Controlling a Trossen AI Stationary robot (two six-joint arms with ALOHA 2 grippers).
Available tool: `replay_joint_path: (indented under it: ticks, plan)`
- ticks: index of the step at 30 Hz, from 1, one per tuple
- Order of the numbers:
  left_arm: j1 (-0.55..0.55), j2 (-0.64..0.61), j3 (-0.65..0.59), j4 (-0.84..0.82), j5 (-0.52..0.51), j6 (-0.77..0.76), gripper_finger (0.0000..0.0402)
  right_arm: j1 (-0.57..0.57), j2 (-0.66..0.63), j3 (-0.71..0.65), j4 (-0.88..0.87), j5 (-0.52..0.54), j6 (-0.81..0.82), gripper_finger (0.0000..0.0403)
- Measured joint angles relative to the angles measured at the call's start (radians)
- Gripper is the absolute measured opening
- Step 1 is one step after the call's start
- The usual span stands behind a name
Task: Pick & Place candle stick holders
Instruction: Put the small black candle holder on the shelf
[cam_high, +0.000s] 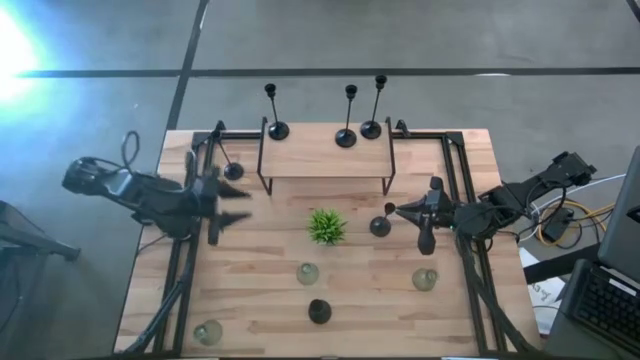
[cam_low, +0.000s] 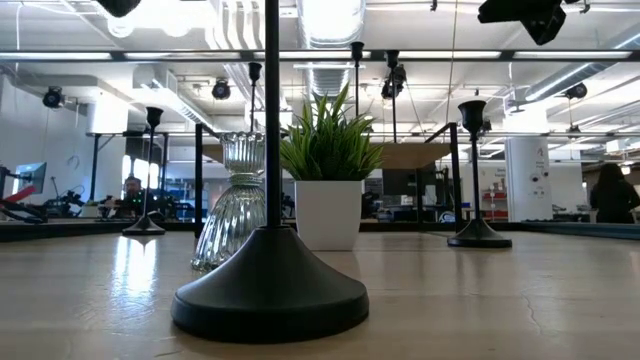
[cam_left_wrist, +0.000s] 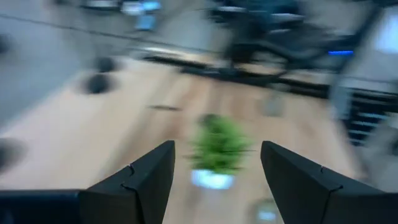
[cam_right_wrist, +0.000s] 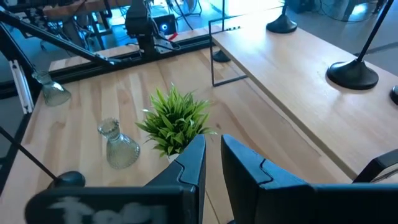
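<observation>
A: Where were the candle holders found, relative to the plant (cam_high: 326, 226)?

B: Three black sticks (cam_high: 346, 118) had been stood on the raised shelf (cam_high: 325, 156) behind it, presumably as their destination. Three glass holders (cam_high: 308, 272) and another black one (cam_high: 319, 311) were left in front of it.

A: And the grippers?

B: The left gripper (cam_high: 236, 206) was held left of the plant, fingers spread and empty, probably readied for a pick. The right gripper (cam_high: 393, 211) was kept nearly pressed together beside a black stick (cam_high: 381, 225) right of the plant; nothing was seen pinched.
</observation>
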Motion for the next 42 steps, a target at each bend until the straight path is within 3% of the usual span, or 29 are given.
replay_joint_path:
  ticks: [4, 7, 26, 29, 42]
  plan:
    - [0.0, 0.001, 0.08, -0.168, -0.192, -0.074, 0.0242, 0.0, 0.003, 0.0, -0.005, 0.0, 0.0, 0.0043]
    - [0.0, -0.005, 0.088, -0.217, -0.263, -0.14, 0.0242, 0.0, 0.003, 0.0, -0.02, -0.001, -0.007, 0.0043]
    - [0.0, -0.019, 0.077, -0.584, -0.346, -0.516, 0.0242, 0.0, -0.019, 0.0, -0.018, 0.034, -0.03, 0.0043]
    - [0.0, -0.027, 0.052, -0.601, -0.355, -0.599, 0.0242, 0.0, -0.023, 0.0, -0.018, 0.065, -0.031, 0.0043]
    - [0.0, -0.046, -0.101, -0.609, -0.381, -0.66, 0.0242, 0.0, -0.053, 0.0, -0.021, 0.079, -0.034, 0.0043]
